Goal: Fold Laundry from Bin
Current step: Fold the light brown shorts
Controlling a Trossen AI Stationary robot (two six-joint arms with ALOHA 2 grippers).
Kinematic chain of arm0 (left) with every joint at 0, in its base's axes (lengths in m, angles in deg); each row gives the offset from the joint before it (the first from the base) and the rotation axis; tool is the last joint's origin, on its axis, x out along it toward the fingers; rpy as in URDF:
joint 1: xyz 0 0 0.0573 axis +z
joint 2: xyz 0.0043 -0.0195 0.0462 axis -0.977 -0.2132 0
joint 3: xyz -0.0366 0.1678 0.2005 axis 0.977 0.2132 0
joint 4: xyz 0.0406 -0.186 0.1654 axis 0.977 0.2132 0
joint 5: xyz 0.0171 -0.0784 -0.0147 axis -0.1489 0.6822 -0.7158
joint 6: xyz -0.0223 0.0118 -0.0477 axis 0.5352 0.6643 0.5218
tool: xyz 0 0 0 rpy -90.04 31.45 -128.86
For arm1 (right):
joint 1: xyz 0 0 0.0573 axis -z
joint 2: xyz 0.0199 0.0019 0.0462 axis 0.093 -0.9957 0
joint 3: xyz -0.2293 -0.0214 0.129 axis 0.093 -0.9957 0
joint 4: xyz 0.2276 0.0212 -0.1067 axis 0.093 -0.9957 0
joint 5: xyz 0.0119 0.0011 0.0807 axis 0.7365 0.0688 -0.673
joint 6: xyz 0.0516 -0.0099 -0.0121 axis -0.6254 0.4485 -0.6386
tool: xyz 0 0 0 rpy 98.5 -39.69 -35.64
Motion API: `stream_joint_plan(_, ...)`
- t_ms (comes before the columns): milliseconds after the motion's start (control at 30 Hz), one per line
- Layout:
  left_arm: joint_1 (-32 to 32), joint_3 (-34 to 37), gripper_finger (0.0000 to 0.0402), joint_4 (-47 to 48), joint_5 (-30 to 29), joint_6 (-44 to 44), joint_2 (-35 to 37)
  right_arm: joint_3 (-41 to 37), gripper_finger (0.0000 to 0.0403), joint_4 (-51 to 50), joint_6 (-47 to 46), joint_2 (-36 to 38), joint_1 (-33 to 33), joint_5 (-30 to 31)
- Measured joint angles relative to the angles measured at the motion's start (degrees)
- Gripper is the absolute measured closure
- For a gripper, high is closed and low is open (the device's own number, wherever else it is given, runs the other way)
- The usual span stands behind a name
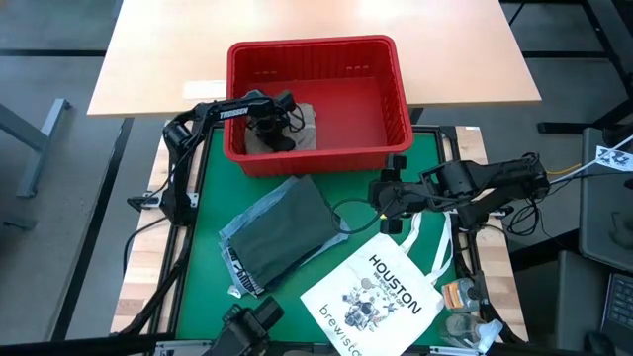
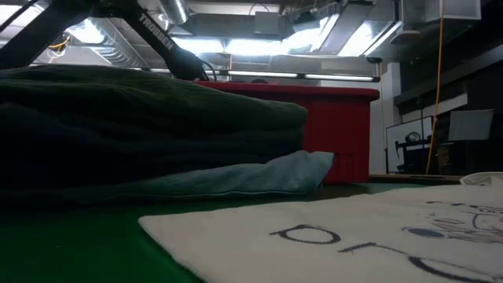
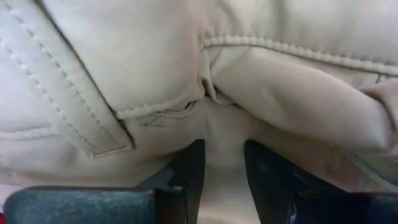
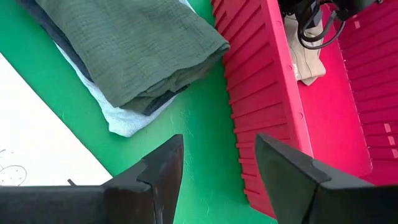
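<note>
The red bin is the landmark. Inside it, at its left end, lies the last garment, a khaki-tan piece, w/ the left pincer down on it. In the left wrist view its fingers stand partly apart w/ a ridge of tan cloth bunched btwn them, so it looks not yet closed on the fabric. The step in hand is probably lifting the khaki out. To do it well the left arm should first close on a thick seam fold, rise straight up till the cloth clears the rim, then carry it toward the green mat in front of the bin. Just in front of the bin sits the folded stack, dark green on top. The right pincer hovers near the bin's front right corner, fingers wide apart and empty; it should wait, then take a free corner.
</note>
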Motion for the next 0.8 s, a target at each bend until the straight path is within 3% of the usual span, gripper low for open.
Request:
stream_joint_plan(300, 0.0, 0.0, 0.0294, -1.1, 0.0, 0.0, 0.0, 0.0, 0.0203, 0.0, 0.0, 0.0, 0.0, 0.0)
stream_joint_plan(633, 0.0, 0.0, 0.0393, -4.0, 0.0, 0.5, 0.0, 0.0, 0.0203, -0.1, 0.0, 0.0, 0.0, 0.0)
stream_joint_plan(800, 0.0, 0.0, 0.0399, -6.2, 2.1, 0.5, -0.1, 0.0, 0.0203, -0.1, 0.0, 0.0, 0.0, 0.0)
